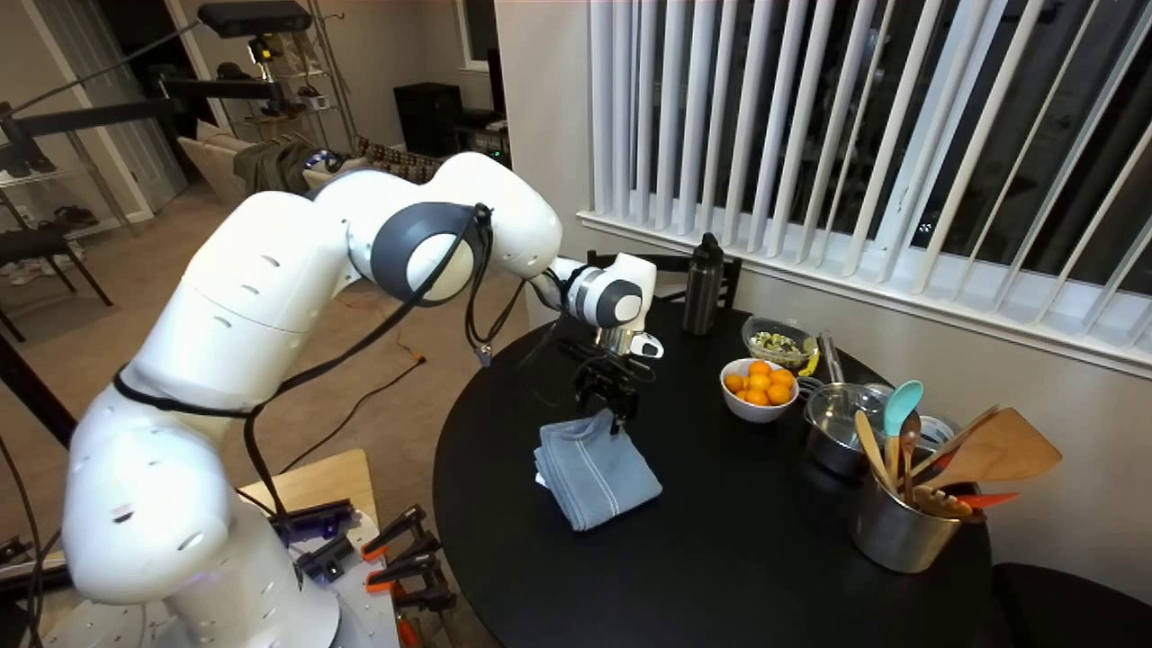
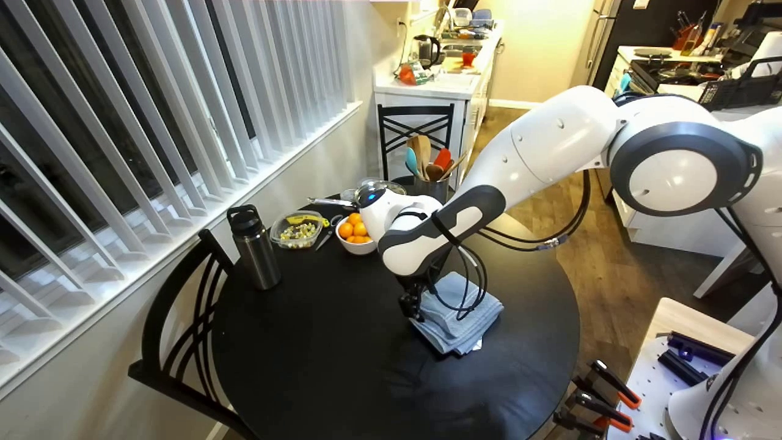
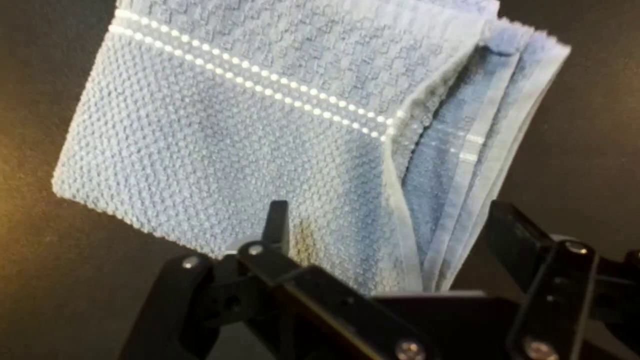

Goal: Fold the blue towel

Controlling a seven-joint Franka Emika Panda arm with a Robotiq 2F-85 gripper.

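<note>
The blue towel lies on the round black worktop, folded into a layered stack whose outline is close to square — which side is the longer I cannot tell. In the wrist view its pale double stripe slants down from upper left to right and stops at the lifted edge of the top layer; beneath that edge the lower layers show on the right. In an exterior view the stripe also slants from upper left to lower right, and the stack's upper edge bulges beside the hand.

The hand's fingers stand wide apart, with cloth between them in the wrist view; whether either one touches it I cannot tell.

Well apart from the towel, a white bowl holds oranges. Near it a clear container holds food in small pieces, too small to name. A metal pan sits between the bowl and a metal pot — this last crowded with utensils, among them a turquoise spoon and a wooden spatula. A steel bottle stands upright near the worktop's edge.
</note>
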